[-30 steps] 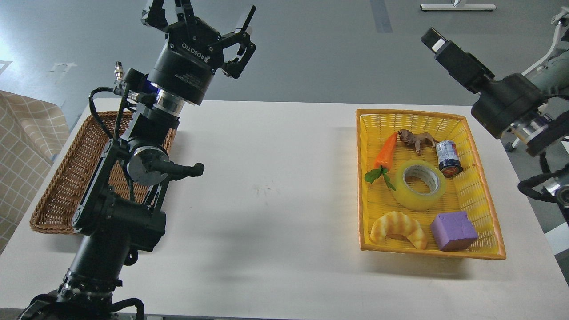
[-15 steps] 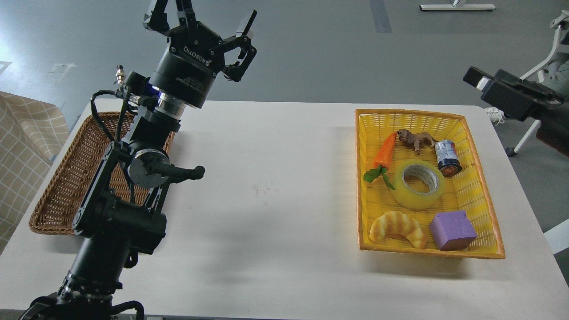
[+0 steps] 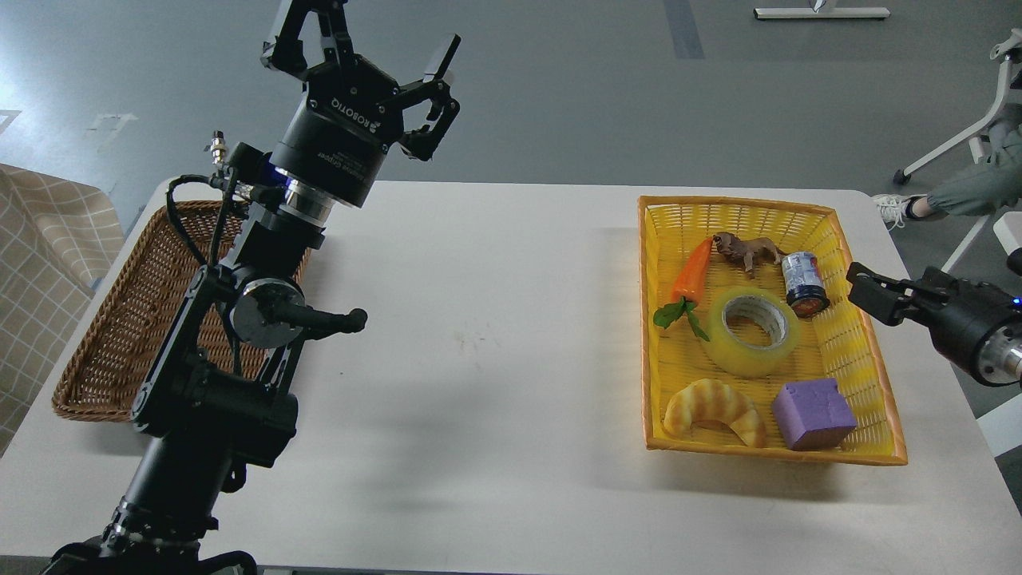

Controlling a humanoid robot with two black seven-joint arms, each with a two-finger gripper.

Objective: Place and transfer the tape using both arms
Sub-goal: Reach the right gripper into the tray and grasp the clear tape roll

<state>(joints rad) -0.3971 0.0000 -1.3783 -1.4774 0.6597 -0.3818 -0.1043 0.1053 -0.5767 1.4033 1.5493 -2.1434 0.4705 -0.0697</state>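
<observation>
The tape (image 3: pixel 753 331), a translucent yellow roll with a grey-white core, lies flat in the middle of the yellow basket (image 3: pixel 734 204) on the right of the white table. My left gripper (image 3: pixel 363 36) is raised high over the table's far left, its fingers spread open and empty, far from the tape. My right gripper (image 3: pixel 866 289) comes in low from the right, just outside the basket's right rim, pointing left toward the tape. It looks dark and small, so its fingers cannot be told apart.
In the yellow basket are also a carrot (image 3: pixel 691 271), a toy animal (image 3: pixel 746 250), a small can (image 3: pixel 803 279), a croissant (image 3: pixel 713 409) and a purple block (image 3: pixel 812 413). A brown wicker basket (image 3: pixel 120 319) stands at the table's left, behind my left arm.
My right arm has swung down from high at the upper right to low beside the basket's right rim. My left gripper has barely shifted.
</observation>
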